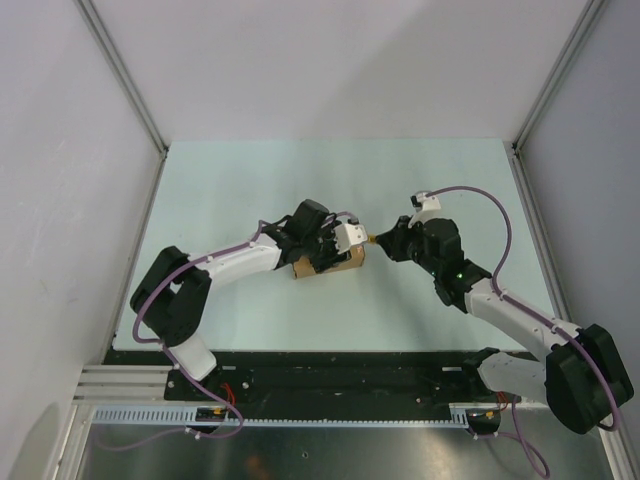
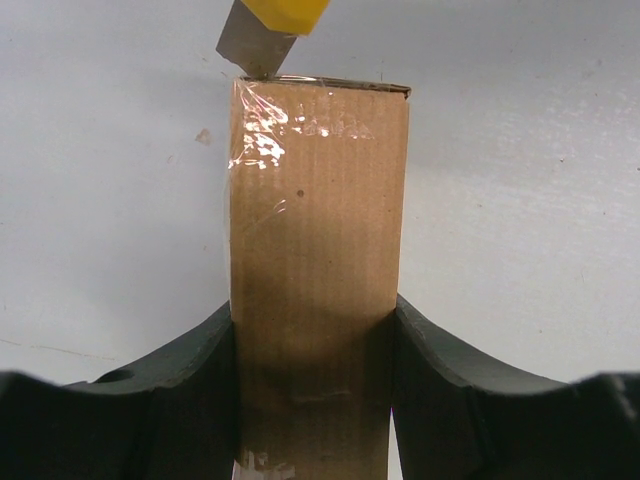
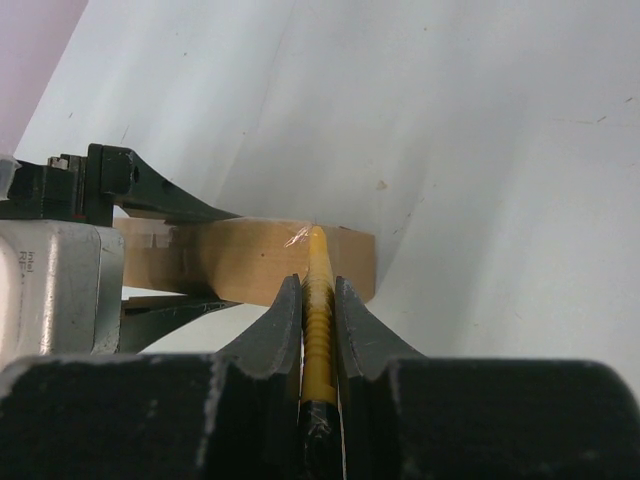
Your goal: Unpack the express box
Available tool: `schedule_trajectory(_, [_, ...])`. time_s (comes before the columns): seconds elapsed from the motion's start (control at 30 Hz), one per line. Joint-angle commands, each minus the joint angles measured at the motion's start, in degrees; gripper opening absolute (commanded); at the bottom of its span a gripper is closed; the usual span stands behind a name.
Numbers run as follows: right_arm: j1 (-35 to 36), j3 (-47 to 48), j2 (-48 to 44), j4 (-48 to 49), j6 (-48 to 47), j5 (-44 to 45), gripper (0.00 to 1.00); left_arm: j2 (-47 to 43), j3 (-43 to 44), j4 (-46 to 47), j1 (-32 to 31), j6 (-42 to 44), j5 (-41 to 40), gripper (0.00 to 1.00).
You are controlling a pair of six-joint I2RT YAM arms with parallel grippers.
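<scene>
Express box (image 1: pixel 348 263) flat, long axis running left-right

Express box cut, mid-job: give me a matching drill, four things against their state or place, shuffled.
Things:
1 left tool
2 right tool
3 express box
4 knife blade

States:
A brown cardboard with clear tape on it
B tip at the box's far edge
C closed on the box's sides
D shut on the yellow knife handle

Pairs: 1-C; 2-D; 3-A; 4-B
</scene>
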Motion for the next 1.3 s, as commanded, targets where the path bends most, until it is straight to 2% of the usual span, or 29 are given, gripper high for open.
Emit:
schedule_trajectory(0.0, [-0.02,-0.11,0.75,1.11,0.15,-0.81,0.0,2.78,-0.55,-5.97,-0.05,-0.69,0.75,0.42])
schedule_trajectory(0.6, [1.03,-0.11,-2.94,-9.97,-0.11,-1.69,0.0,10.34,8.33,-13.17,1.53,-10.45,1.37,0.41])
schedule_trajectory(1.27, [0.24,-0.11,-7.51,-17.26,-1.43,-3.36,0.0,10.61,8.95,-13.7,1.97,-9.84,-0.91,0.38])
